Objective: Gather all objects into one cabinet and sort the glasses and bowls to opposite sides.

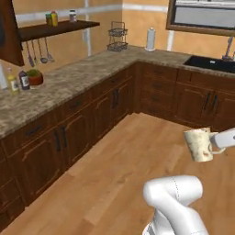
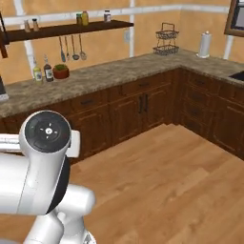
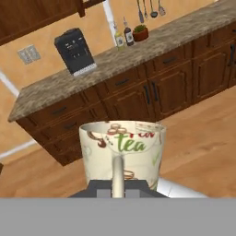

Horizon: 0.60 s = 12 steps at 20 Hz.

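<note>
While it is carried out over the wooden floor [image 1: 137, 151], the cream mug [image 1: 198, 144] rides in the end effector [image 3: 118, 186], whose fingers are closed on its handle, the word "tea" showing on its side in the hand view. It hangs in mid-air, well apart from any tabletop, with the rim tipped a little toward the room. Beyond it runs the speckled tabletop [image 1: 69, 82] over dark drawer units, a black coffee machine [image 3: 73, 50] near its far end, bottles [image 2: 42, 70] and a potted plant [image 2: 61, 71] against the wall. To do this well, I'd judge the arm should keep the mug level and lift it high before nearing the cabinet [image 3: 37, 16], so the rim clears the panel edges.
</note>
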Motion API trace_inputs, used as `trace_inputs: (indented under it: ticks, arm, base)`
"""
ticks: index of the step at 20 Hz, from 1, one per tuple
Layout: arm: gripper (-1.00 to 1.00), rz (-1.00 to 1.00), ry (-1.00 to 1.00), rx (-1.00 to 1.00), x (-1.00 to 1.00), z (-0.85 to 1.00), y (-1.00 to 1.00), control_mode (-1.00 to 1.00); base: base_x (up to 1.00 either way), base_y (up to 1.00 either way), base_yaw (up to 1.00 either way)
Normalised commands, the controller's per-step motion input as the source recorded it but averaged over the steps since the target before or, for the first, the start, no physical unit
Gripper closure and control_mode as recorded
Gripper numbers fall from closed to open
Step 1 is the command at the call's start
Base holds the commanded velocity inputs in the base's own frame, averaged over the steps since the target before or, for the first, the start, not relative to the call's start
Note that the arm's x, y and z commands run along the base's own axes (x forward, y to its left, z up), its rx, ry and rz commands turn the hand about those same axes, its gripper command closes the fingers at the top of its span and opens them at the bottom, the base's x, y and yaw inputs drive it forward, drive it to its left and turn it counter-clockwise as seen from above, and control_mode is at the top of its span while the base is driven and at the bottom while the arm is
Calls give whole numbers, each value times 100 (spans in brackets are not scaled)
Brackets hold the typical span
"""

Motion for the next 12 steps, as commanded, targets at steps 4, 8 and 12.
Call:
trace_inputs:
  ticks: [4, 8, 12]
  arm:
    - [100, 0, 0, 0, 0, 0, 0, 100]
    - [100, 0, 0, 0, 0, 0, 0, 100]
    - [100, 0, 0, 0, 0, 0, 0, 100]
  base:
    - [0, -57, -73]
    - [0, -51, -71]
    - [0, -42, -59]
